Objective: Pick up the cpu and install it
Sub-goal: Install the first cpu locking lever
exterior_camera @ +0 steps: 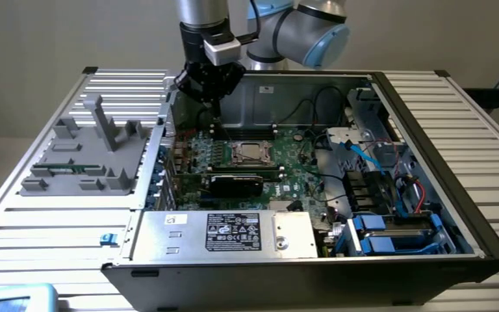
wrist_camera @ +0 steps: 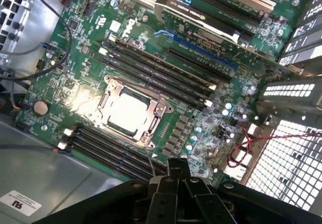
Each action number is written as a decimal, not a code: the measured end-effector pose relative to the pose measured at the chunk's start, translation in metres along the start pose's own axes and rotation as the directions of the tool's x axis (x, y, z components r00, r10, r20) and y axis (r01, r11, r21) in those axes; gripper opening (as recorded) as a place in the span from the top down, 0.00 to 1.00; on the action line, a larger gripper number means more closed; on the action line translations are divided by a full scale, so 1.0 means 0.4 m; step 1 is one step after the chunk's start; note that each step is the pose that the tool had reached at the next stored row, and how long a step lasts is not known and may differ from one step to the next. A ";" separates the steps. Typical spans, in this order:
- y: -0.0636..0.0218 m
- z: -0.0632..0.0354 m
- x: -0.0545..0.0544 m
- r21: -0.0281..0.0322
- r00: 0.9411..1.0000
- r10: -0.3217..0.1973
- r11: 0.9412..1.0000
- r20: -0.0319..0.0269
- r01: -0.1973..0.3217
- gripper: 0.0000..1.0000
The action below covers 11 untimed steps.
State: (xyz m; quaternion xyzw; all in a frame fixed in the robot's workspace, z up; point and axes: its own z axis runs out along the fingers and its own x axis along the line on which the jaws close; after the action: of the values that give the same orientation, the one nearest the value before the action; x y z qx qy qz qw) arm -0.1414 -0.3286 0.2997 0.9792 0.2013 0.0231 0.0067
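We see the small flat square cpu [wrist_camera: 126, 114], silvery-topped, seated in the metal socket frame [wrist_camera: 160, 108] on the green motherboard [wrist_camera: 75, 27]. The black claw [wrist_camera: 177, 171] hangs nearby above, fully closed.

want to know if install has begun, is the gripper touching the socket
Apart. The exterior view shows the gripper high near the case's top edge, with open board between it and the socket below.
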 end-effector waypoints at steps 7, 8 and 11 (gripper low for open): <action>0.000 0.000 0.000 -0.001 0.996 0.091 0.996 0.001 -0.091 0.89; 0.000 0.000 0.000 -0.001 0.995 0.103 0.995 0.001 -0.103 0.89; 0.000 0.000 0.000 -0.001 0.990 0.140 0.990 0.001 -0.140 0.89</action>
State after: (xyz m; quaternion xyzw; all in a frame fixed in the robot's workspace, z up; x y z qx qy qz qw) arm -0.1414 -0.3286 0.2997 0.9910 0.1320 0.0231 0.0058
